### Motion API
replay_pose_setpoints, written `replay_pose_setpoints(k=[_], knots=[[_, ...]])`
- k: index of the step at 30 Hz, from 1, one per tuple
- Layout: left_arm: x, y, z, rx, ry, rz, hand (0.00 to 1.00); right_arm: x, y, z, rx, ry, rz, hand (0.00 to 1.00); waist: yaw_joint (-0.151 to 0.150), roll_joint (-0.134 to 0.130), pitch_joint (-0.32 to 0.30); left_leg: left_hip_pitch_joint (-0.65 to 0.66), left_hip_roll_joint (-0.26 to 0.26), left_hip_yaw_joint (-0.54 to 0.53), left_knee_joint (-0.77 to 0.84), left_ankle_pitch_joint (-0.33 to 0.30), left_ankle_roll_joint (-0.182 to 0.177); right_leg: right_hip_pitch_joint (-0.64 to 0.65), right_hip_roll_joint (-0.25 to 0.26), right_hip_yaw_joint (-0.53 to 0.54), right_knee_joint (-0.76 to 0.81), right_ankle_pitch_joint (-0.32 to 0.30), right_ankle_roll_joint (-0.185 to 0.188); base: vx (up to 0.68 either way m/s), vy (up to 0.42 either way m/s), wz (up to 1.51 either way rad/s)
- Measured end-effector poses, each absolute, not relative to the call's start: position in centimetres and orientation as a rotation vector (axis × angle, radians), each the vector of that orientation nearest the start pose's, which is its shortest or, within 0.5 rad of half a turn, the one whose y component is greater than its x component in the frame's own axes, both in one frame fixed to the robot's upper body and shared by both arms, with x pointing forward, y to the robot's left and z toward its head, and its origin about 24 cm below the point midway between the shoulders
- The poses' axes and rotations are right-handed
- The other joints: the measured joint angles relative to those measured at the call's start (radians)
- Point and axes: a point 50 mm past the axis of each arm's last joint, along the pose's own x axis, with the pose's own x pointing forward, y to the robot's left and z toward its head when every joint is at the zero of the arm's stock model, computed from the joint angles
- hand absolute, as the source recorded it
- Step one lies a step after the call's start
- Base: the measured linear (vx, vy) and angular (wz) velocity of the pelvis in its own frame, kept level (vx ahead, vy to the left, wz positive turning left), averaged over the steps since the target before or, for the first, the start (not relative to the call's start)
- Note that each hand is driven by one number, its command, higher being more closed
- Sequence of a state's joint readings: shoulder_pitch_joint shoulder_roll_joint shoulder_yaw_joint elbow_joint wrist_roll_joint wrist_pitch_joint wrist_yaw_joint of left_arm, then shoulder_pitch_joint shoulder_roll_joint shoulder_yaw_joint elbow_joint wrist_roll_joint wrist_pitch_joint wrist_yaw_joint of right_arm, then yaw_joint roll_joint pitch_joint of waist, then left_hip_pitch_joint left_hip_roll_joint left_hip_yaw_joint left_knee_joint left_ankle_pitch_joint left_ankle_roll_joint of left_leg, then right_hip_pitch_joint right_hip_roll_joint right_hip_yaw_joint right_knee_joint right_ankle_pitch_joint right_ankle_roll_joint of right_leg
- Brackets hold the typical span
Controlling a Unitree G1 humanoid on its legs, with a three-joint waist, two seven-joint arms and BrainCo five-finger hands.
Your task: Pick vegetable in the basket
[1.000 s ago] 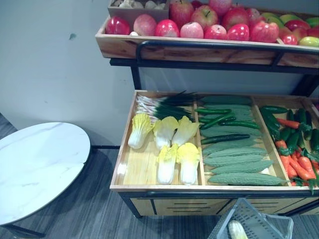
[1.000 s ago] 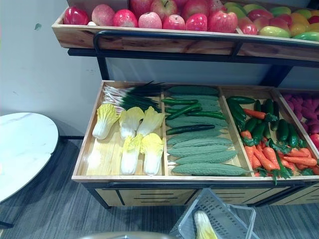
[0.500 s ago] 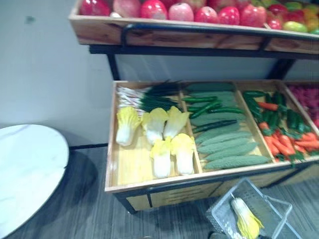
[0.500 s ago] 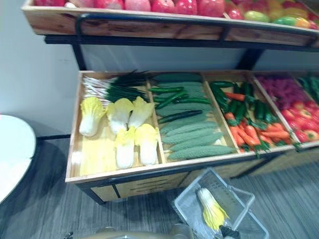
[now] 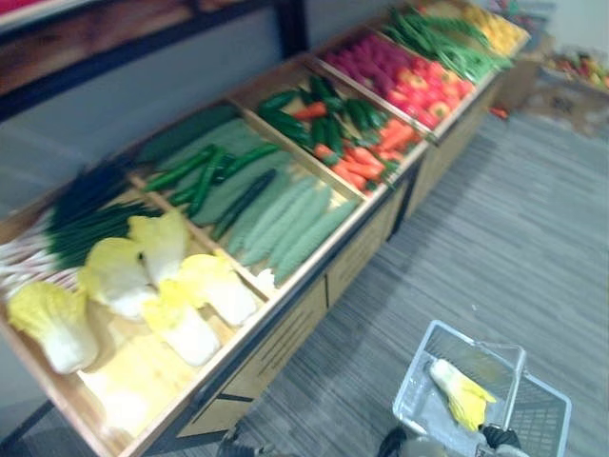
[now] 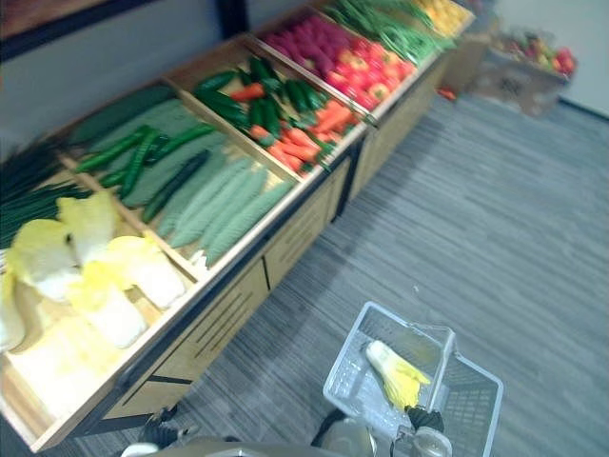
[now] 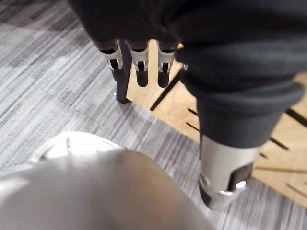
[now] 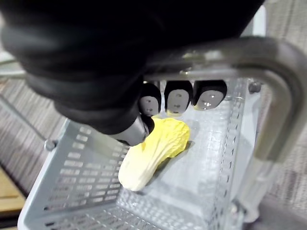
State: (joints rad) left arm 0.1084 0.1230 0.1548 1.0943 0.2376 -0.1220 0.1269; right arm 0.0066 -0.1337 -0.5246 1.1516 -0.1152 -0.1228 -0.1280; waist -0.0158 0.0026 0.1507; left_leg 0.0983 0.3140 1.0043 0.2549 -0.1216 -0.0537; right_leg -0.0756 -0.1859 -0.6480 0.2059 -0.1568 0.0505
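Note:
A pale grey plastic basket [image 5: 514, 414] hangs low over the floor at the lower right, with one yellow-and-white napa cabbage [image 5: 460, 391] lying in it. In the right wrist view my right hand [image 8: 177, 98] has its fingers curled round the basket's grey handle [image 8: 230, 51], and the cabbage [image 8: 153, 153] rests on the perforated bottom below. My left hand [image 7: 140, 67] hangs beside the stand's wooden front [image 7: 273, 143], fingers straight and holding nothing.
A long wooden stand [image 5: 314, 276] runs slantwise from lower left to upper right. Its compartments hold napa cabbages [image 5: 162, 286], cucumbers and bitter gourds [image 5: 276, 214], carrots with green peppers [image 5: 347, 143] and red produce [image 5: 419, 81]. Grey striped carpet [image 5: 533, 238] lies to the right.
The camera has swung to the right, so the stand now runs slantwise and the white round table is out of the picture. The basket with its cabbage stays at the lower right.

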Motion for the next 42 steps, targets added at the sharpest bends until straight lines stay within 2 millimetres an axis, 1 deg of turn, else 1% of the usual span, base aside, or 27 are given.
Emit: replay_pose_setpoints(k=[1, 3, 5, 6, 7, 8, 9, 10, 11, 13, 16, 17, 18, 19, 21, 24, 29, 31, 33, 34, 35, 36, 37, 39, 40, 41, 42], knots=[[8.2, 22.2, -15.8, 0.299, 1.073, 0.192, 0.00, 9.4, -26.2, -14.9, -0.012, 1.016, -0.590, 1.00, -0.007, 0.001, 0.000, 0.000, 0.021, 0.008, 0.018, 0.001, -0.002, 0.015, 0.026, 0.012, -0.034, 0.014, -0.006, -0.02, -0.227, -0.73], [8.4, 22.1, -15.8, 0.290, 1.069, 0.197, 0.00, 8.5, -26.1, -15.1, -0.025, 1.042, -0.579, 1.00, -0.010, 0.010, -0.001, 0.010, 0.103, 0.029, 0.119, 0.009, -0.013, 0.041, 0.103, 0.067, -0.122, 0.054, -0.036, 0.00, -0.224, -0.81], [8.1, 22.3, -15.9, 0.271, 1.081, 0.226, 0.00, 8.5, -26.0, -15.2, -0.038, 1.048, -0.562, 1.00, -0.011, 0.014, -0.002, 0.014, 0.168, 0.016, 0.239, 0.032, -0.005, 0.052, 0.144, 0.136, -0.155, 0.070, -0.062, 0.00, -0.151, -1.16], [8.0, 22.3, -15.9, 0.235, 1.079, 0.259, 0.00, 8.5, -26.0, -15.1, -0.043, 1.047, -0.558, 1.00, -0.010, 0.012, 0.006, -0.009, 0.187, -0.074, 0.309, 0.057, -0.012, 0.062, 0.154, 0.196, -0.161, 0.083, -0.078, 0.03, -0.123, -1.27], [7.9, 22.3, -15.9, 0.217, 1.081, 0.276, 0.00, 8.5, -26.1, -15.1, -0.047, 1.046, -0.558, 1.00, -0.007, 0.008, 0.009, -0.029, 0.166, -0.166, 0.319, 0.050, -0.020, 0.061, 0.150, 0.222, -0.159, 0.085, -0.079, 0.08, -0.057, -1.34], [7.7, 22.0, -16.0, 0.183, 1.084, 0.308, 0.00, 8.4, -26.6, -15.0, -0.062, 1.048, -0.560, 1.00, -0.007, 0.007, 0.012, -0.059, 0.082, -0.367, 0.304, 0.014, -0.037, 0.061, 0.138, 0.283, -0.155, 0.088, -0.076, 0.10, 0.015, -1.63], [7.3, 21.6, -16.2, 0.136, 1.092, 0.347, 0.00, 8.4, -26.9, -14.9, -0.071, 1.053, -0.557, 1.00, -0.004, 0.011, 0.011, -0.082, -0.035, -0.593, 0.271, -0.039, -0.056, 0.062, 0.124, 0.361, -0.154, 0.097, -0.068, 0.11, 0.058, -1.56], [7.2, 21.5, -16.2, 0.130, 1.093, 0.350, 0.00, 8.4, -27.1, -14.9, -0.078, 1.053, -0.557, 1.00, -0.002, 0.012, 0.011, -0.084, -0.060, -0.632, 0.261, -0.048, -0.061, 0.062, 0.122, 0.376, -0.154, 0.099, -0.065, 0.09, 0.101, -1.58], [7.1, 21.5, -16.2, 0.117, 1.090, 0.359, 0.00, 8.2, -27.2, -14.9, -0.083, 1.057, -0.553, 1.00, -0.003, 0.013, 0.012, -0.097, -0.128, -0.746, 0.209, -0.080, -0.076, 0.061, 0.119, 0.430, -0.156, 0.104, -0.057, 0.06, 0.102, -1.01], [7.3, 21.5, -16.1, 0.117, 1.081, 0.358, 0.00, 7.7, -27.1, -15.0, -0.078, 1.069, -0.557, 1.00, -0.005, 0.017, 0.013, -0.118, -0.169, -0.857, 0.118, -0.104, -0.074, 0.058, 0.129, 0.496, -0.166, 0.111, -0.045, 0.02, 0.163, -1.15], [7.1, 21.2, -16.2, 0.102, 1.081, 0.365, 0.00, 7.7, -27.3, -15.0, -0.071, 1.059, -0.569, 1.00, 0.000, 0.035, 0.009, -0.151, -0.184, -1.026, -0.047, -0.091, -0.061, 0.027, 0.160, 0.606, -0.194, 0.126, -0.006, -0.03, 0.227, -1.15], [7.1, 20.9, -16.3, 0.090, 1.085, 0.361, 0.00, 7.8, -27.2, -15.0, -0.063, 1.053, -0.576, 1.00, 0.010, 0.054, 0.011, -0.153, -0.175, -1.035, -0.064, -0.103, -0.060, 0.026, 0.170, 0.643, -0.200, 0.138, 0.012, 0.00, 0.263, -1.14], [7.1, 21.0, -16.3, 0.097, 1.087, 0.362, 0.00, 7.7, -26.9, -15.1, -0.056, 1.056, -0.571, 1.00, 0.012, 0.047, 0.006, -0.153, -0.183, -1.018, -0.065, -0.117, -0.053, 0.032, 0.164, 0.655, -0.214, 0.145, 0.023, 0.05, 0.274, -0.91], [7.2, 21.4, -16.1, 0.137, 1.082, 0.348, 0.00, 7.0, -26.2, -15.4, -0.038, 1.070, -0.569, 1.00, 0.017, 0.018, -0.001, -0.147, -0.207, -0.981, -0.068, -0.124, -0.041, 0.036, 0.131, 0.665, -0.240, 0.166, 0.042, 0.08, 0.287, -0.60], [7.2, 21.9, -16.0, 0.237, 1.083, 0.284, 0.00, 6.2, -25.4, -15.7, -0.003, 1.088, -0.582, 1.00, 0.017, -0.013, -0.012, -0.125, -0.249, -0.940, -0.087, -0.128, -0.023, 0.031, 0.088, 0.690, -0.241, 0.183, 0.058, 0.11, 0.298, -0.49], [7.0, 21.9, -16.1, 0.273, 1.097, 0.225, 0.00, 5.7, -25.3, -15.8, 0.008, 1.094, -0.592, 1.00, 0.018, -0.021, -0.032, -0.088, -0.282, -0.902, -0.136, -0.118, 0.000, 0.030, 0.061, 0.713, -0.252, 0.185, 0.066, 0.15, 0.207, -0.32], [7.2, 22.3, -16.0, 0.301, 1.095, 0.200, 0.00, 5.9, -25.1, -15.8, 0.013, 1.088, -0.578, 1.00, 0.020, -0.027, -0.044, -0.049, -0.288, -0.877, -0.148, -0.124, 0.009, 0.024, 0.061, 0.708, -0.223, 0.181, 0.079, 0.17, 0.075, -0.21], [7.3, 22.1, -16.1, 0.304, 1.096, 0.191, 0.00, 6.1, -25.2, -15.7, 0.027, 1.075, -0.588, 1.00, 0.020, -0.020, -0.037, -0.025, -0.282, -0.877, -0.138, -0.137, 0.029, -0.007, 0.072, 0.704, -0.107, 0.139, 0.078, 0.08, 0.012, -0.09], [7.5, 21.7, -16.1, 0.315, 1.094, 0.166, 0.00, 6.7, -25.2, -15.6, 0.049, 1.048, -0.606, 1.00, 0.021, -0.005, -0.015, 0.015, -0.262, -0.866, -0.119, -0.173, 0.043, -0.114, 0.084, 0.687, 0.207, 0.091, 0.052, 0.03, 0.015, -0.12], [7.6, 21.7, -16.1, 0.319, 1.090, 0.162, 0.00, 6.9, -25.2, -15.5, 0.051, 1.036, -0.609, 1.00, 0.019, -0.010, -0.008, 0.028, -0.263, -0.859, -0.113, -0.183, 0.044, -0.149, 0.083, 0.676, 0.293, 0.091, 0.051, -0.01, 0.013, -0.15], [7.8, 21.7, -15.9, 0.325, 1.075, 0.164, 0.00, 7.2, -24.9, -15.4, 0.056, 1.022, -0.610, 1.00, 0.021, -0.011, -0.007, 0.048, -0.263, -0.851, -0.100, -0.205, 0.052, -0.202, 0.066, 0.656, 0.434, 0.100, 0.040, 0.01, -0.002, -0.17], [8.0, 21.7, -15.9, 0.338, 1.065, 0.168, 0.00, 7.1, -24.7, -15.5, 0.057, 1.022, -0.614, 1.00, 0.022, -0.005, -0.002, 0.067, -0.263, -0.848, -0.100, -0.211, 0.060, -0.224, 0.055, 0.643, 0.491, 0.097, 0.040, 0.05, -0.022, -0.10], [7.9, 21.7, -15.9, 0.350, 1.071, 0.163, 0.00, 7.4, -24.7, -15.4, 0.054, 1.008, -0.616, 1.00, 0.013, -0.018, 0.003, 0.098, -0.265, -0.850, -0.106, -0.220, 0.068, -0.243, 0.029, 0.606, 0.557, 0.077, 0.020, 0.12, -0.057, 0.02], [8.6, 21.6, -15.8, 0.350, 1.057, 0.158, 0.00, 7.4, -24.7, -15.4, 0.052, 1.005, -0.616, 1.00, 0.006, -0.022, 0.002, 0.121, -0.255, -0.850, -0.125, -0.227, 0.062, -0.257, -0.002, 0.533, 0.510, 0.068, 0.006, 0.16, -0.106, 0.05], [9.3, 21.8, -15.6, 0.354, 1.041, 0.161, 0.00, 7.8, -24.8, -15.3, 0.051, 0.994, -0.614, 1.00, 0.003, -0.021, 0.002, 0.128, -0.232, -0.849, -0.134, -0.232, 0.049, -0.268, -0.004, 0.490, 0.420, 0.069, 0.007, 0.25, -0.202, 0.00], [10.4, 22.0, -15.3, 0.359, 1.015, 0.166, 0.00, 8.3, -24.8, -15.2, 0.053, 0.984, -0.609, 1.00, -0.003, -0.010, 0.008, 0.134, -0.202, -0.849, -0.144, -0.238, 0.033, -0.274, 0.001, 0.460, 0.312, 0.081, 0.021, 0.27, -0.231, 0.01], [11.0, 22.1, -15.2, 0.360, 0.999, 0.170, 0.00, 8.6, -24.7, -15.2, 0.055, 0.981, -0.606, 1.00, -0.005, -0.013, 0.010, 0.135, -0.187, -0.850, -0.150, -0.243, 0.021, -0.275, 0.004, 0.453, 0.242, 0.095, 0.034, 0.32, -0.292, 0.06]])
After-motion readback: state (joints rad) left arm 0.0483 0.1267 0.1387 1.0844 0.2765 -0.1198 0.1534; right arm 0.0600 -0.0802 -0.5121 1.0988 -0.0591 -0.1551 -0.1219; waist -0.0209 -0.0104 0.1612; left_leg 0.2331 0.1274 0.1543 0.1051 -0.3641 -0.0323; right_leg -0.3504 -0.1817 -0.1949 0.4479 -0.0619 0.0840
